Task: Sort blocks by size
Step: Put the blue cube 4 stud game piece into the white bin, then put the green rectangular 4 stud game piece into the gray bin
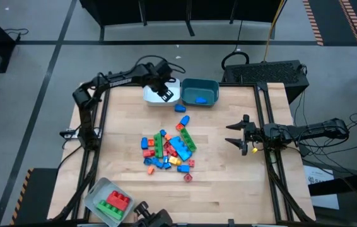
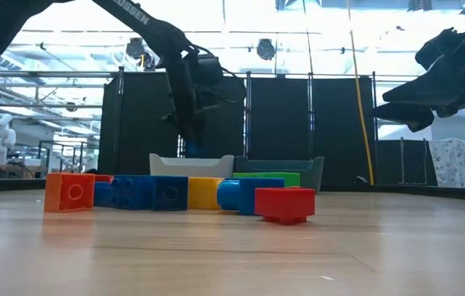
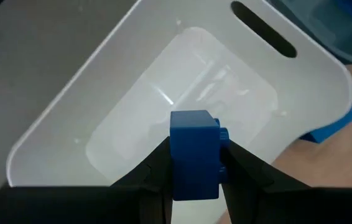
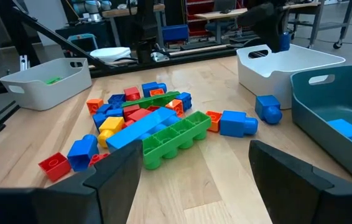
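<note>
the left end effector [image 1: 164, 92] is hovering over the white bin [image 1: 150, 96] at the far side of the bench [image 1: 229, 183], its two fingers [image 3: 153, 174] clamping a small blue brick [image 3: 194, 154] directly above the bin's floor. in the left wrist view the white bin [image 3: 101, 93] is showing nothing inside beneath the held brick.

the teal bin [image 1: 207, 87] is sitting just to the right of the white one, and a flat blue brick [image 1: 200, 99] is lying inside it. two loose blue bricks [image 1: 181, 108] are resting on the bench just near of these bins.

the main pile of blocks [image 1: 169, 149] is lying around the middle of the bench: a long green bar [image 4: 176, 137] and a long blue bar [image 4: 140, 129] are lying side by side, with small red, orange, yellow and blue cubes scattered around them. a red brick [image 2: 286, 203] and an orange brick [image 2: 69, 191] are standing at the pile's ends in the low view.

a clear-grey bin [image 1: 100, 194] at the near left corner is holding a green brick [image 1: 108, 207] and a red brick [image 1: 120, 200].

the right end effector [image 1: 238, 133] is waiting over the right edge of the bench, well apart from the pile, its fingers [image 4: 117, 171] spread wide and holding nothing.
</note>
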### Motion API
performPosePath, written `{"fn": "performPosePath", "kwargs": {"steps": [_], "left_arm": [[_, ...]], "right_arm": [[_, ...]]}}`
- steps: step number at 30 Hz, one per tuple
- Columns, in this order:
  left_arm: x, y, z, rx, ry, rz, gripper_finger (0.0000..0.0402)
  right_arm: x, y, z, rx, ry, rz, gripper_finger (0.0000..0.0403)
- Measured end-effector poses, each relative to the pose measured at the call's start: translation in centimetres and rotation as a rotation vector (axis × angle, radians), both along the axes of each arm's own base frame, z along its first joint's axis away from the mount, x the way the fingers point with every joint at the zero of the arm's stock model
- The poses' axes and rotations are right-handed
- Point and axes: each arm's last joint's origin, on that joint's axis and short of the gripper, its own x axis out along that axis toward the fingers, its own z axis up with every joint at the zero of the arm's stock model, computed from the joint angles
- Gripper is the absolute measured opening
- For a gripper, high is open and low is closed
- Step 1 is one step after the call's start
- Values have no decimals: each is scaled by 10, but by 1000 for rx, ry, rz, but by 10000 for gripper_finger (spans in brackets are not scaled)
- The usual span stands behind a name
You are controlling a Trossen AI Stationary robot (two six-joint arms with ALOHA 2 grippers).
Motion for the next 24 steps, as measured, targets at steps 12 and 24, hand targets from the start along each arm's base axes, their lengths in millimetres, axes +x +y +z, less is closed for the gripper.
{"fn": "performPosePath", "kwargs": {"steps": [12, 24], "left_arm": [[2, -1, 1, 92, 56, -35, 272], [36, -62, 15, 117, 1, -412, 281]], "right_arm": [[0, -1, 1, -7, -6, -50, 279], [0, -1, 1, -7, -7, -50, 279]]}}
